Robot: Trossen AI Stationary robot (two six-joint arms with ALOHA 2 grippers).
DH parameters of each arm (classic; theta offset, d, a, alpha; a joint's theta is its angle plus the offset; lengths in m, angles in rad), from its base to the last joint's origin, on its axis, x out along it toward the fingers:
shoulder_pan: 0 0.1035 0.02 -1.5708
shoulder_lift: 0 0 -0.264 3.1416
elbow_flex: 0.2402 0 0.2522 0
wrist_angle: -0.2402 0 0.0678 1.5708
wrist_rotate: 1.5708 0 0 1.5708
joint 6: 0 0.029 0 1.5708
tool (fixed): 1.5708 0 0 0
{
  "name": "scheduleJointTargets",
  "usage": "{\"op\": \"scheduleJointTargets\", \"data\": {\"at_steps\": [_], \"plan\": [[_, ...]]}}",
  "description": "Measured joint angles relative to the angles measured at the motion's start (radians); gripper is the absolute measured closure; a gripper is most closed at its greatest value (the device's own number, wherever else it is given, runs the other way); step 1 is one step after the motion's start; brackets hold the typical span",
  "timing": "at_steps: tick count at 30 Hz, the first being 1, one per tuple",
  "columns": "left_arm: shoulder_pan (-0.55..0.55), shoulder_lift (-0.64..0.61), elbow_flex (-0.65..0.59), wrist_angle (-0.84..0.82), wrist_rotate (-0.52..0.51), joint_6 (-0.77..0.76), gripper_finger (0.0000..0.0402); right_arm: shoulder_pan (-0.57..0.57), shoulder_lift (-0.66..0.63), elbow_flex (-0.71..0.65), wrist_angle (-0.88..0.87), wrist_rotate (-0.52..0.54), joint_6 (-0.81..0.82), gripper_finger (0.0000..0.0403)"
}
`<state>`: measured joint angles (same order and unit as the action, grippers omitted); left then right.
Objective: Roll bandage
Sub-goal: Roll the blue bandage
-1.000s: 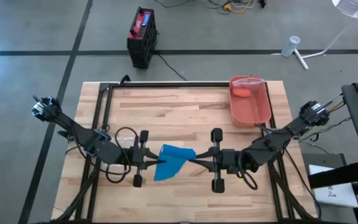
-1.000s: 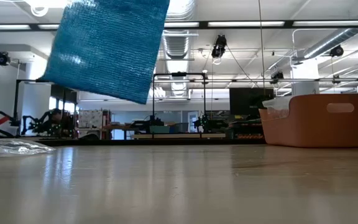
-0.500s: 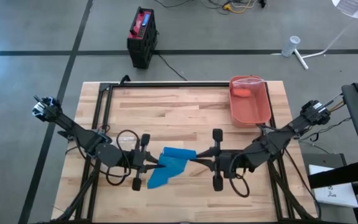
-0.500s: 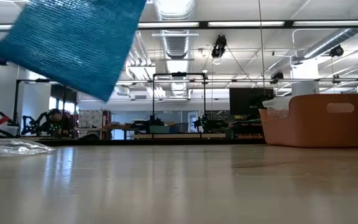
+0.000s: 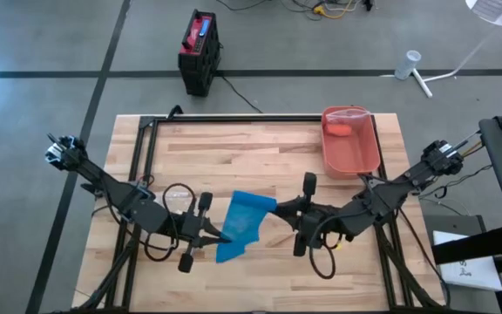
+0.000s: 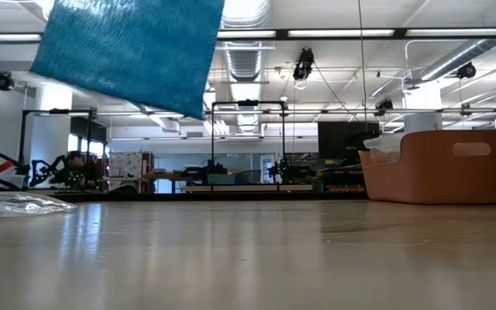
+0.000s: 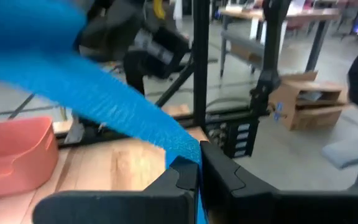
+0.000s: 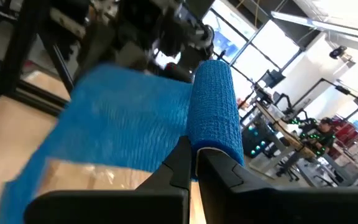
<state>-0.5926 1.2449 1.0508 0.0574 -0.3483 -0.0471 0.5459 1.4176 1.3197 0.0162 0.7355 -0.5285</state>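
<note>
One blue bandage [image 5: 243, 223] hangs between my two grippers, lifted clear of the worktop, over its middle toward the near edge. My left gripper [image 5: 219, 233] is clamped shut on the loose strip's lower end. My right gripper [image 5: 279, 209] is pinched tight on the rolled end [image 8: 214, 107]. A salmon bin [image 5: 351, 141] sits at the worktop's far right corner

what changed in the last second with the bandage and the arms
Both end effectors stayed shut on the blue bandage, held off the table. The right end effector swung toward the table's far side, its wrist turning; the left end effector shifted slightly toward the near edge. The bandage now slants more steeply between them. The pink bin did not move.
</note>
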Motion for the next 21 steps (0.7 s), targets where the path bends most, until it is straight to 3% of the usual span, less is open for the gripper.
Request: {"op": "scheduleJointTargets", "data": {"at_steps": [6,21], "plan": [[0.000,0.000,0.000,0.094,0.050,0.005,0.0401,-0.028,0.018,0.000,-0.022,-0.001,0.015,0.0394],[0.009,0.001,0.000,0.286,0.047,-0.078,0.0401,-0.032,0.019,-0.006,-0.081,-0.005,0.167,0.0394]]}}
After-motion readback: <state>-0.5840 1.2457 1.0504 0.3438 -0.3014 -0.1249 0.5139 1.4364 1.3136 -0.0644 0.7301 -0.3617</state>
